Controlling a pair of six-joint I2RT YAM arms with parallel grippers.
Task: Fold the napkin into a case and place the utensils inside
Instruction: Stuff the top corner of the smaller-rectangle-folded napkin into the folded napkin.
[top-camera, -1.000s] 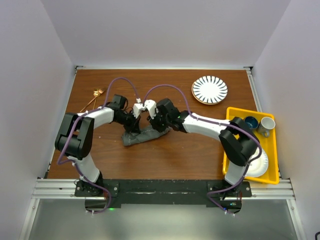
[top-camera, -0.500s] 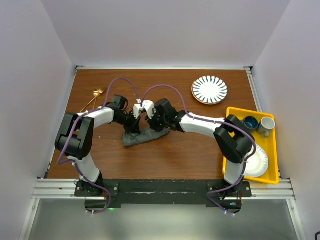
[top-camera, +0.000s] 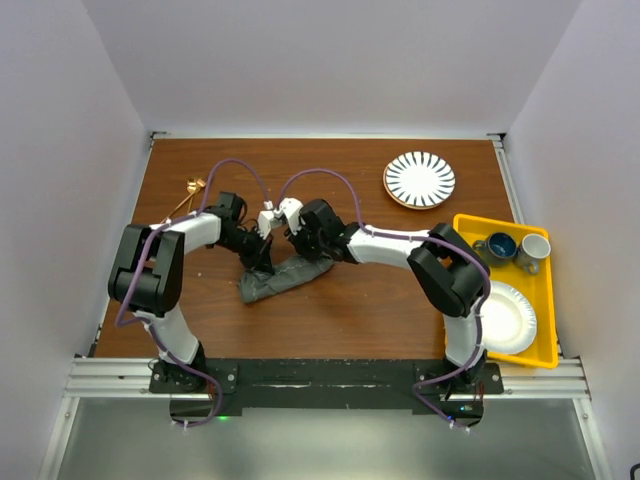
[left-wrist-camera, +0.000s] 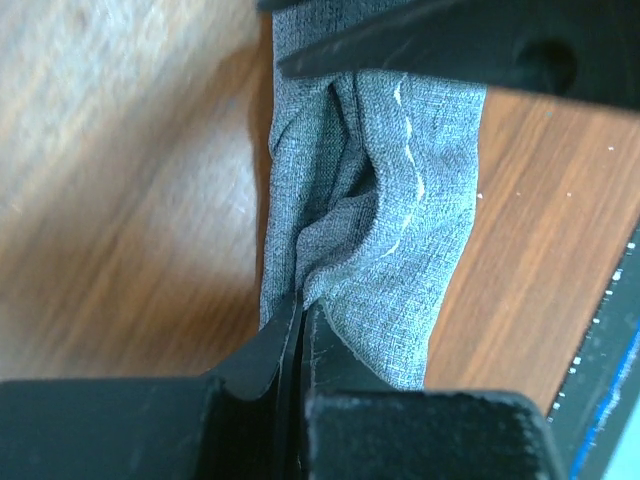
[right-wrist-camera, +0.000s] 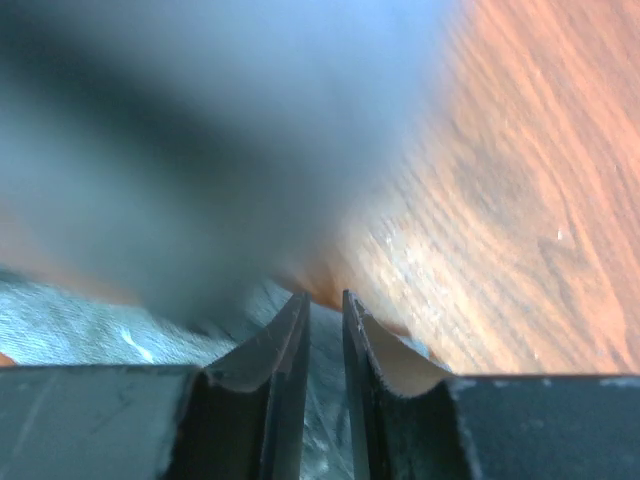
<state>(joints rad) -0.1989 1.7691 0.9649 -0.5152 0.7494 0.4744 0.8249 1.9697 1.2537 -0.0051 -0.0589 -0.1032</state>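
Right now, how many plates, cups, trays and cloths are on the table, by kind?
Plates: 2, the striped plate and the white plate
Cups: 2, the blue cup and the white mug
Trays: 1, the yellow tray
Cloths: 1, the napkin
Total: 6

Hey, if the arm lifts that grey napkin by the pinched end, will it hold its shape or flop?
Probably flops: the napkin bunches into soft creases where the left gripper pinches it, so its free end would likely sag and unfold. It looks thin, so a push would likely wrinkle it on the table rather than slide it whole.
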